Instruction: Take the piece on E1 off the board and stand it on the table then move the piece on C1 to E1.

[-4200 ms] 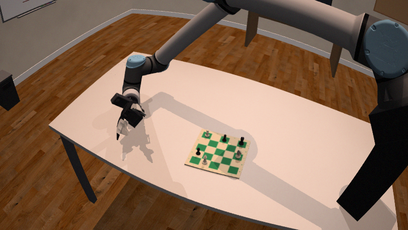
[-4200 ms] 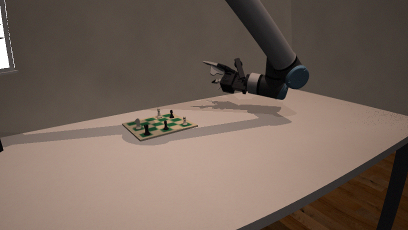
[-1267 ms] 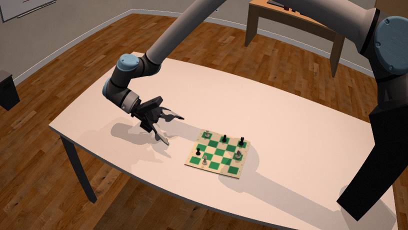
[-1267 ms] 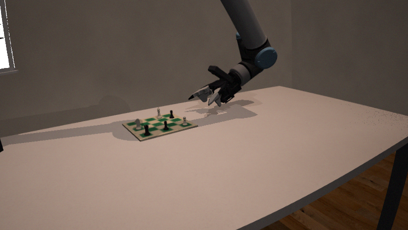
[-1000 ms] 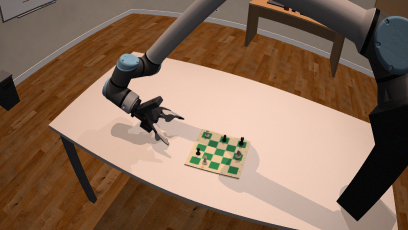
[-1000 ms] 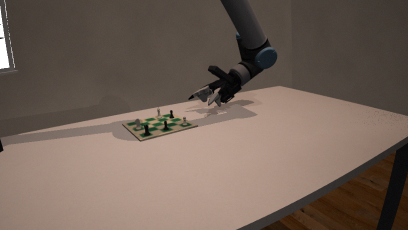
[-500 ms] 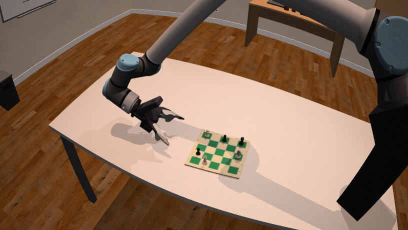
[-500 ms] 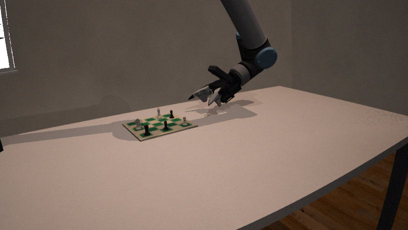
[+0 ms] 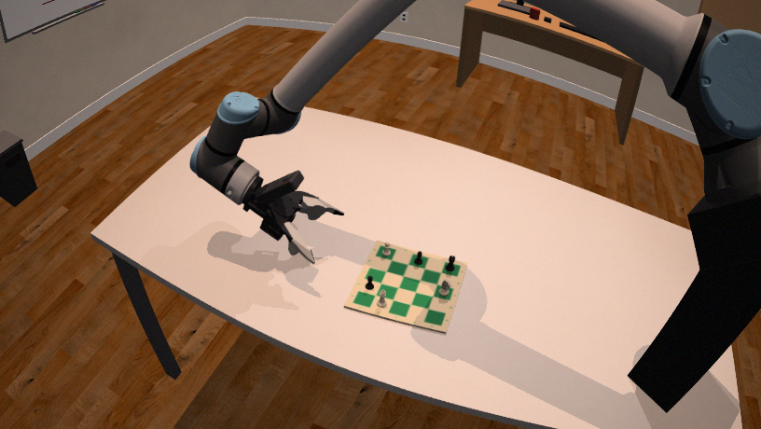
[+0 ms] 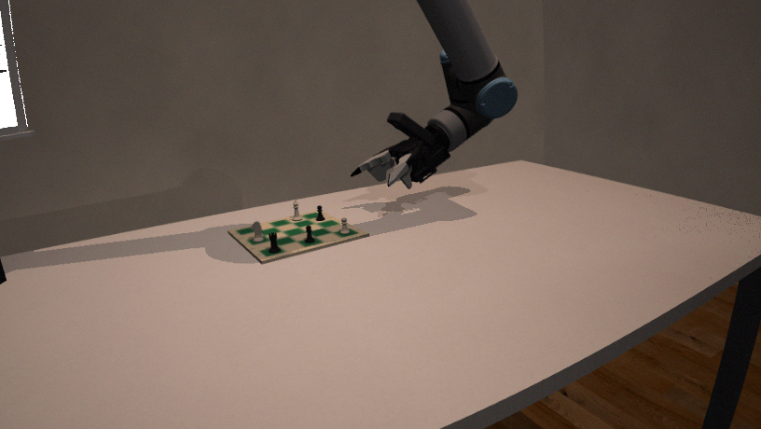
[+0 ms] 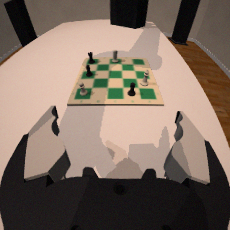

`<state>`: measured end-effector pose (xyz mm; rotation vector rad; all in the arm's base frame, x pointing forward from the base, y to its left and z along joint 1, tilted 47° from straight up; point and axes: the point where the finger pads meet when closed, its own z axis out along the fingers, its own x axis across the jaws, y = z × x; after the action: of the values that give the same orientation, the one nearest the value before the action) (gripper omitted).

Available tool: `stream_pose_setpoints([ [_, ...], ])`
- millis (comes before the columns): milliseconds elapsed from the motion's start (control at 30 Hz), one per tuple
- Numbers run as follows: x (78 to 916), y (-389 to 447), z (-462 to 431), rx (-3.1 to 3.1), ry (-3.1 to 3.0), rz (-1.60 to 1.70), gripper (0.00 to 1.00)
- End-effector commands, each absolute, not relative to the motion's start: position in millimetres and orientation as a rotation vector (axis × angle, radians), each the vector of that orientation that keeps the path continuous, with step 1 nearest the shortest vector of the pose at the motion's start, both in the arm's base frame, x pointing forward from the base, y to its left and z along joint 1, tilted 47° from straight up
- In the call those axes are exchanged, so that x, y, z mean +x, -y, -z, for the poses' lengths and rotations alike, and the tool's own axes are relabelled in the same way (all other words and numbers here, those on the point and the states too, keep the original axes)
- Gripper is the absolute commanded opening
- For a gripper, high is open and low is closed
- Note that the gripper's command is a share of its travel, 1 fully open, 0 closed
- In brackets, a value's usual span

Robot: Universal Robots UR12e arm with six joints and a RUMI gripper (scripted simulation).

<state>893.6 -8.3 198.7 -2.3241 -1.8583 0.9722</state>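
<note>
- Hand (image 11: 115, 137) nearest, seen from the wrist: fully open and empty, angled toward the board, probably to line up a first pick.
- Table (image 9: 532, 256) beneath it, which carries the board.
- Board (image 9: 408, 284) well ahead; six pieces stand upright on it, none yet taken off.
- Edge lettering is too small to read, so I cannot tell which pieces stand on E1 and C1.
</note>
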Motion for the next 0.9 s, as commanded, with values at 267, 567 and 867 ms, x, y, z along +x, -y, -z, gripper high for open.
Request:
stream_pose_setpoints([
  [267,853.7,-17.0,-244.4,-2.325,1.860,-0.971,1.00],
  [567,853.6,-17.1,-244.6,-2.326,1.860,-0.970,1.00],
  [867,852.0,-16.1,-243.8,-2.338,1.860,-0.958,1.00],
])
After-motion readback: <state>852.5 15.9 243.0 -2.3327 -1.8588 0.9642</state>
